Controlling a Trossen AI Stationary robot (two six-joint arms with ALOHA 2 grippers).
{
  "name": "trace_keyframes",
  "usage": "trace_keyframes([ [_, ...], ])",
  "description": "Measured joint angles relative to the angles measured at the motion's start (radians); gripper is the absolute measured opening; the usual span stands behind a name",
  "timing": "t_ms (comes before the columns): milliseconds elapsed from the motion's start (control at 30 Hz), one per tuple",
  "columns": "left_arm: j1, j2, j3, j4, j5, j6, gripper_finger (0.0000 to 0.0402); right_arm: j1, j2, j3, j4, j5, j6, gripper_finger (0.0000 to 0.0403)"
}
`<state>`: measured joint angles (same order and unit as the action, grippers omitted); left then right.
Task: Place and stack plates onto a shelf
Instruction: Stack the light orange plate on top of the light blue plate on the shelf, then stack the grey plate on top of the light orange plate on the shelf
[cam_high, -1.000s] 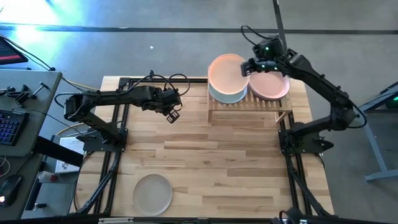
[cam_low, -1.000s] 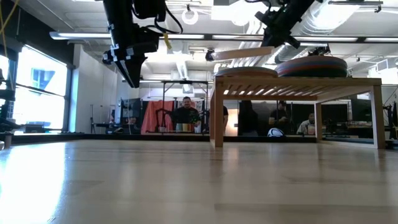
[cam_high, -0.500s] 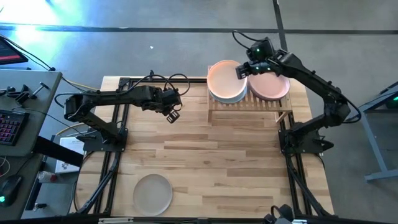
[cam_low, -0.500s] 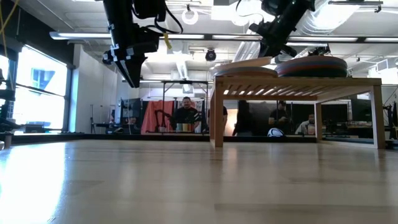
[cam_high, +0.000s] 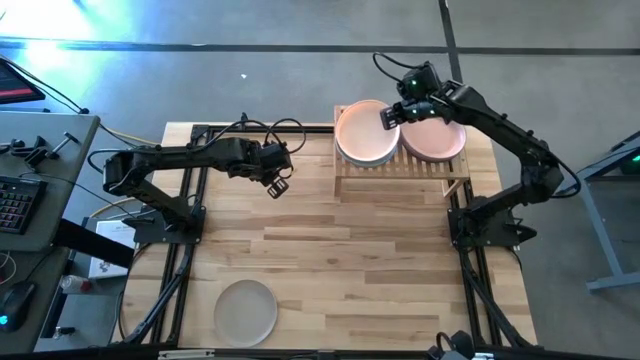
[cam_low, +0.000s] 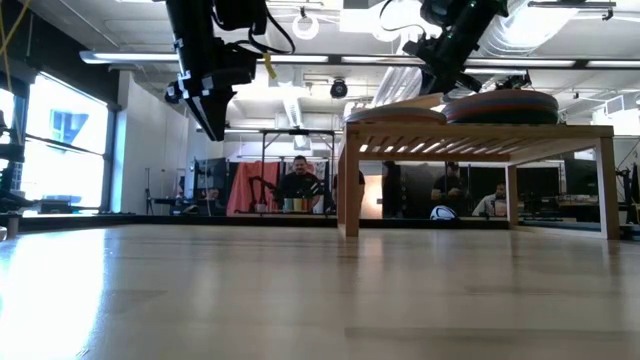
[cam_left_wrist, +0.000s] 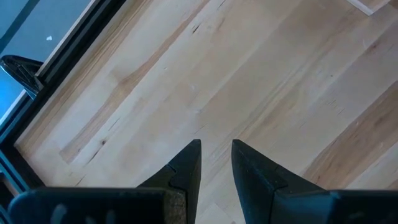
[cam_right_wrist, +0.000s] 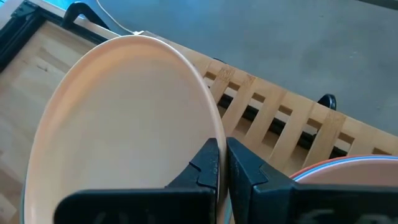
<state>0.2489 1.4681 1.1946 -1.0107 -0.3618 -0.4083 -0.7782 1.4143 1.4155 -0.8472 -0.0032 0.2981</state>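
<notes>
Seen from above, a beige-grey plate (cam_high: 246, 311) lies alone on the wooden tabletop (cam_high: 340, 270) at about seven o'clock, nearest the front edge and well apart from both arms.

Farther in, at about ten o'clock, the left gripper (cam_high: 277, 184) hangs above bare wood, holding nothing. Its two fingers (cam_left_wrist: 188, 167) stand a little apart with only planks showing in the gap. In the low view it hangs high over the table (cam_low: 213, 118).

Farthest back, at about one o'clock, the shelf (cam_high: 402, 170) stands near the table's rear edge. On its right half lies a stack topped by a pink plate (cam_high: 436, 139); the low view shows several dark and rust-coloured rims in that stack (cam_low: 500, 104). On its left half the peach plate (cam_high: 366, 133) lies over another pale plate. The right gripper (cam_high: 391, 116) is at the peach plate's three o'clock edge, between the two stacks, its fingers (cam_right_wrist: 208, 165) pressed together on the rim (cam_right_wrist: 124, 118). In the low view the plate tilts up toward the gripper (cam_low: 436, 81). People sit in the room beyond.
</notes>
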Motion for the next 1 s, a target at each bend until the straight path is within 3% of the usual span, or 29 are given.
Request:
trace_keyframes([
  [433, 0.000, 0.000, 0.000, 0.000, 0.000, 0.000, 0.0078, 0.000, 0.000, 0.000, -0.010, -0.038, 0.016, 0.0001],
  [800, 0.000, 0.000, 0.000, 0.000, 0.000, 0.001, 0.0078, 0.000, 0.000, 0.000, -0.046, -0.028, 0.016, 0.0052],
  [1000, 0.000, 0.000, 0.000, 0.000, 0.001, 0.001, 0.0078, -0.005, 0.000, 0.016, -0.053, -0.048, 0.010, 0.0058],
])
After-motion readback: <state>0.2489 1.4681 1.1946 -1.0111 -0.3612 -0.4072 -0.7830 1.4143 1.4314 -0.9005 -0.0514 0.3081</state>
